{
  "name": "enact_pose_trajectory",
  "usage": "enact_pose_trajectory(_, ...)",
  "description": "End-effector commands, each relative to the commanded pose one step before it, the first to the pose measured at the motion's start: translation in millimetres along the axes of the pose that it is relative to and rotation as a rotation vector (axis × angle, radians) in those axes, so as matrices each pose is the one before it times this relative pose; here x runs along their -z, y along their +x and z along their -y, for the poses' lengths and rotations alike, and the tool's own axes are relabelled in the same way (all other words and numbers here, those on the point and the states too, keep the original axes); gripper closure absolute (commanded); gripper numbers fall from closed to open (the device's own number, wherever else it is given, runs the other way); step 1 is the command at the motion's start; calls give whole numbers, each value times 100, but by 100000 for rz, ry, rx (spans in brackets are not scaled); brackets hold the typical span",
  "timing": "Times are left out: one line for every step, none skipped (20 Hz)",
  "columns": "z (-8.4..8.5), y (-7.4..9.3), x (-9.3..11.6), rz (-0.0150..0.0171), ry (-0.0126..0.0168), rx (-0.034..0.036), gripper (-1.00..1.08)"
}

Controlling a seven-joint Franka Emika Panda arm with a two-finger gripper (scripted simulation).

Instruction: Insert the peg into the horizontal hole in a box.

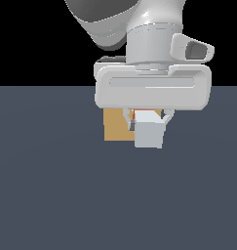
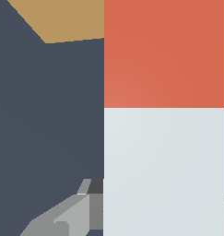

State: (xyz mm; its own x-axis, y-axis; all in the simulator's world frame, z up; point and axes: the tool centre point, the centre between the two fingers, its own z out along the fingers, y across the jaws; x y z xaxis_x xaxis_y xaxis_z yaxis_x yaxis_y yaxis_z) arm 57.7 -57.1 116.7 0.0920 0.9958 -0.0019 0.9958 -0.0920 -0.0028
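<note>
My gripper [image 1: 148,118] is shut on the peg [image 1: 149,133] and holds it above the floor. In the exterior view the peg's pale grey-white end faces the camera and a sliver of its red-orange end shows behind. The wrist view shows the peg [image 2: 164,138] close up, white half near the fingers [image 2: 67,216], red-orange half pointing toward the box [image 2: 67,20]. The tan box [image 1: 116,126] stands just behind the peg, toward the exterior view's left, partly covered by the gripper. The hole is hidden in both views.
A flat dark grey-blue floor [image 1: 51,195] lies all around. The arm's wrist and hand [image 1: 151,90] hang over the box and the peg.
</note>
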Motion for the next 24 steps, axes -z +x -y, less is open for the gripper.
enact_pose_trajectory(-730,692,1010,-47,-332,4723,108)
enact_pose_trajectory(-185,211,228,-23,4,1362,108)
enact_pose_trajectory(-157,180,194,-21,4,1159,108)
enact_pose_trajectory(-130,152,158,-19,4,959,108)
enact_pose_trajectory(-102,124,123,-17,4,759,108)
enact_pose_trajectory(-74,94,87,-15,4,557,108)
enact_pose_trajectory(-46,63,52,-13,4,352,108)
enact_pose_trajectory(-18,37,16,-11,4,154,108)
enact_pose_trajectory(8,42,-16,0,0,0,108)
enact_pose_trajectory(13,-35,-22,-13,7,-119,108)
enact_pose_trajectory(0,0,0,0,0,0,108)
enact_pose_trajectory(0,0,0,0,0,0,108)
enact_pose_trajectory(0,0,0,0,0,0,108)
enact_pose_trajectory(132,7,-266,-17,468,-21,108)
enact_pose_trajectory(-58,-12,119,18,-178,39,108)
enact_pose_trajectory(-143,-27,313,48,-465,102,108)
enact_pose_trajectory(-58,-12,119,18,-178,39,108)
enact_pose_trajectory(0,0,0,0,0,0,108)
enact_pose_trajectory(0,0,0,0,0,0,108)
enact_pose_trajectory(0,0,0,0,0,0,108)
enact_pose_trajectory(140,1,-281,-17,492,-20,108)
enact_pose_trajectory(4,43,0,0,0,0,108)
enact_pose_trajectory(13,132,-1,0,0,0,108)
enact_pose_trajectory(18,222,-1,0,0,0,108)
